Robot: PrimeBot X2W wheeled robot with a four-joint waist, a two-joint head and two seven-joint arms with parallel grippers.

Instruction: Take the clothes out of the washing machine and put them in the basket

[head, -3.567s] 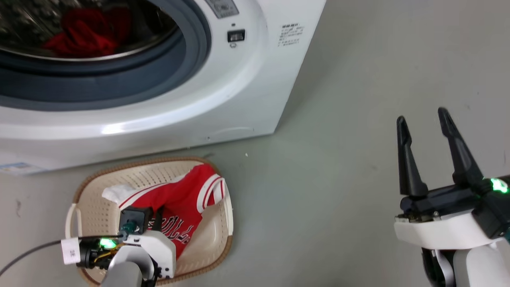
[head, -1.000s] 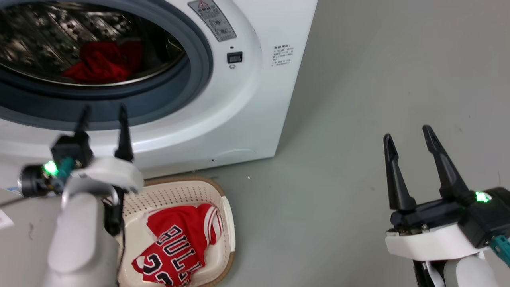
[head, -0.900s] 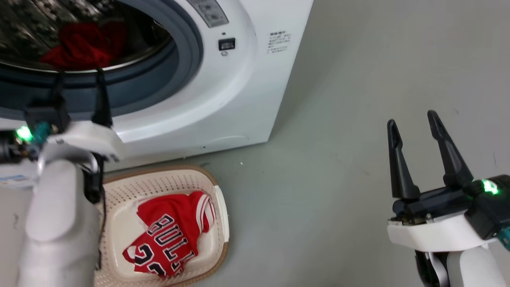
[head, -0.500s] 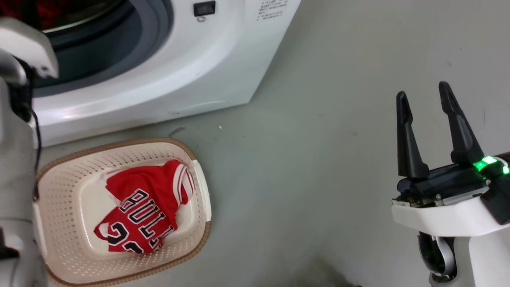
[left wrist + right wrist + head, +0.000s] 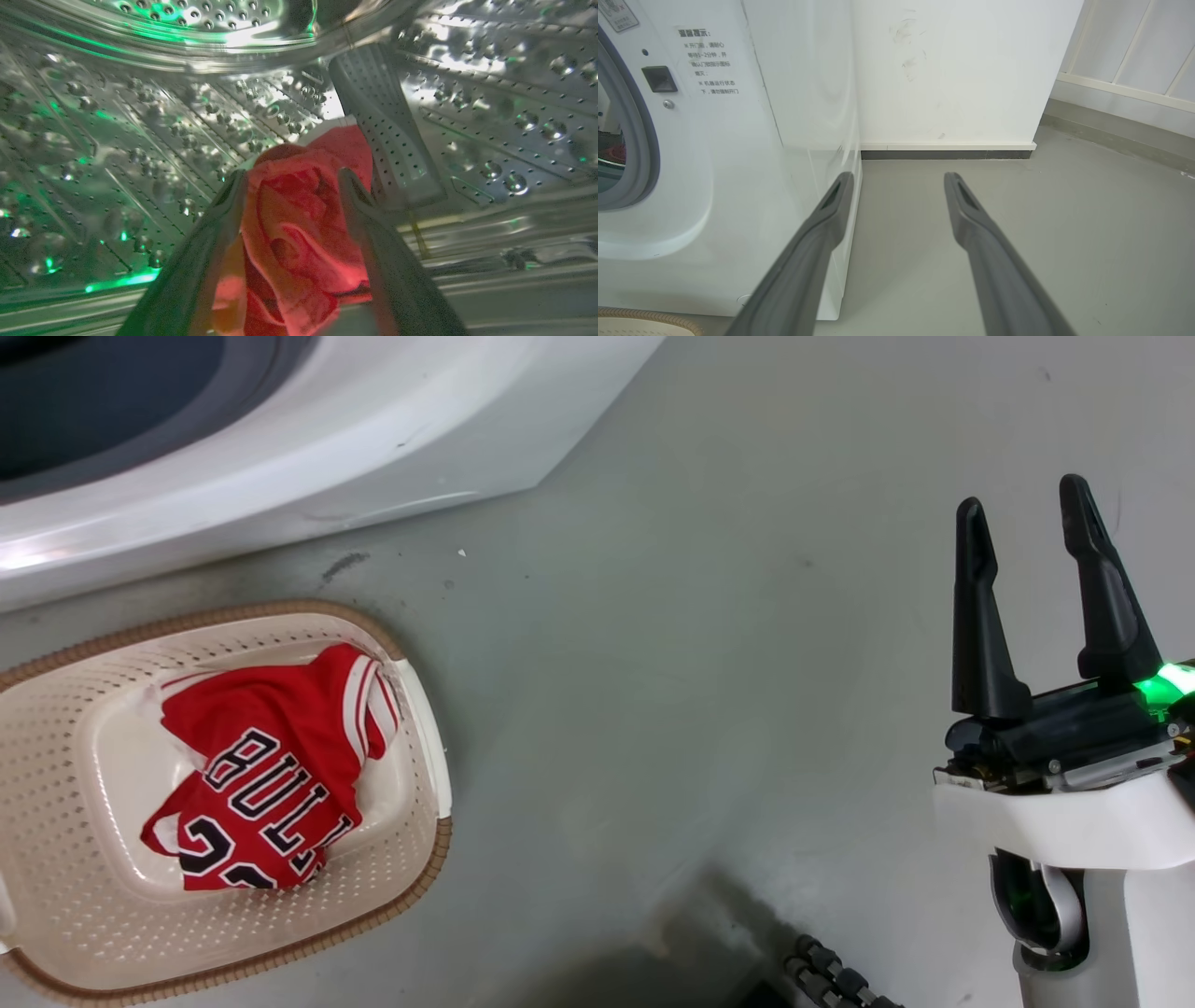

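In the left wrist view my left gripper (image 5: 292,175) is inside the washing machine's perforated steel drum (image 5: 140,140), open, its fingers on either side of crumpled red clothes (image 5: 299,219) lying on the drum floor. A red "BULLS" jersey (image 5: 261,775) lies in the cream basket (image 5: 429,859) on the floor in front of the white washing machine (image 5: 373,420). My right gripper (image 5: 1022,495) hovers open over bare floor at the right, holding nothing. In the right wrist view it (image 5: 899,175) points past the machine's front corner (image 5: 738,163).
A raised drum paddle (image 5: 383,130) stands just right of the red clothes. Grey floor (image 5: 653,663) stretches between basket and right arm. A white wall with a dark baseboard (image 5: 948,151) lies behind the machine. A black roller wheel (image 5: 831,980) shows at the bottom.
The head camera has tipped down, so the drum opening has mostly left the picture. My left arm rose from the basket, went into the drum and left the head view. The right gripper stays open.
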